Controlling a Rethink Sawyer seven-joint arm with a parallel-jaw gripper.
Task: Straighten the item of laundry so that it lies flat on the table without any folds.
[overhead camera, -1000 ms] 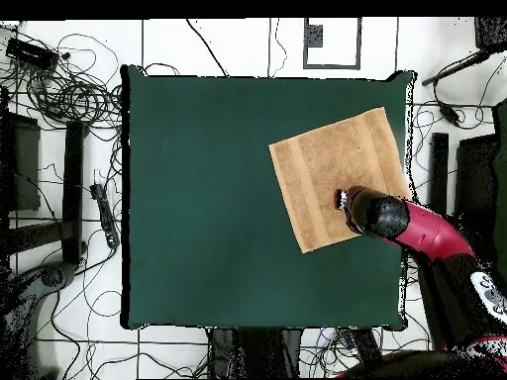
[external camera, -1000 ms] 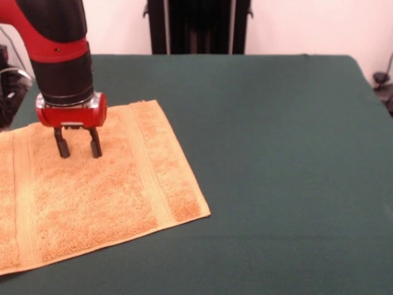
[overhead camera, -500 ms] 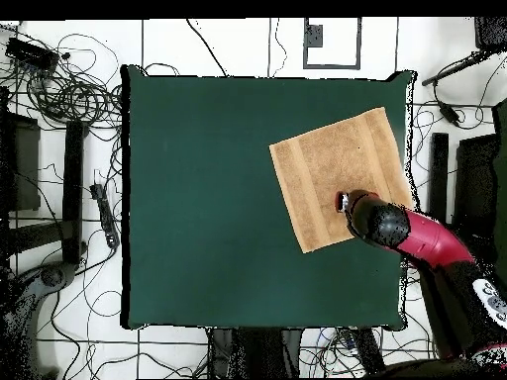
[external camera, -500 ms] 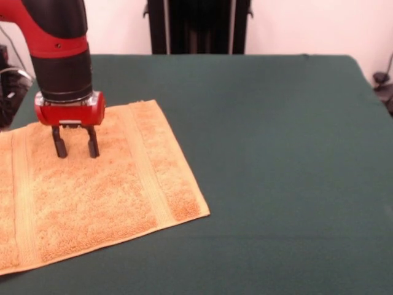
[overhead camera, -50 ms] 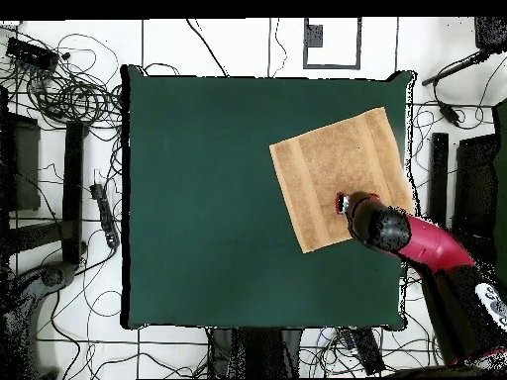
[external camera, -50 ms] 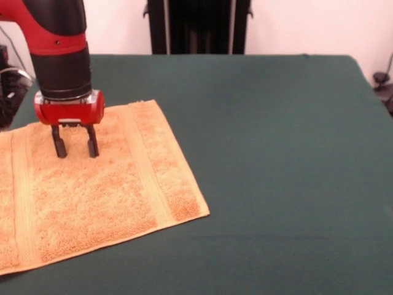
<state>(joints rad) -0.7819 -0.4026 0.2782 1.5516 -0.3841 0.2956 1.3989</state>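
Resting tool (external camera, -50 ms: 75, 148) on towel (external camera, -50 ms: 92, 190) | fingers parted, empty | towel flat on table (external camera, -50 ms: 276, 153)

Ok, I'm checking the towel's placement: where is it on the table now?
In the overhead view the towel lies flat by the table's right edge, upper half, under the open gripper.

Nubby cloth on matt cloth, under a glossy arm.

You have the towel (external camera, -50 ms: 92, 190), a looped orange-tan terry with a rough pile, two flatter woven bands and a smooth hem, lying on the table (external camera, -50 ms: 276, 153), whose dark green felt-like cover looks matt and even. The arm (external camera, -50 ms: 58, 43) above it shows shiny red and satin black shells; the gripper (external camera, -50 ms: 76, 149) has dull black fingers (external camera, -50 ms: 60, 146).
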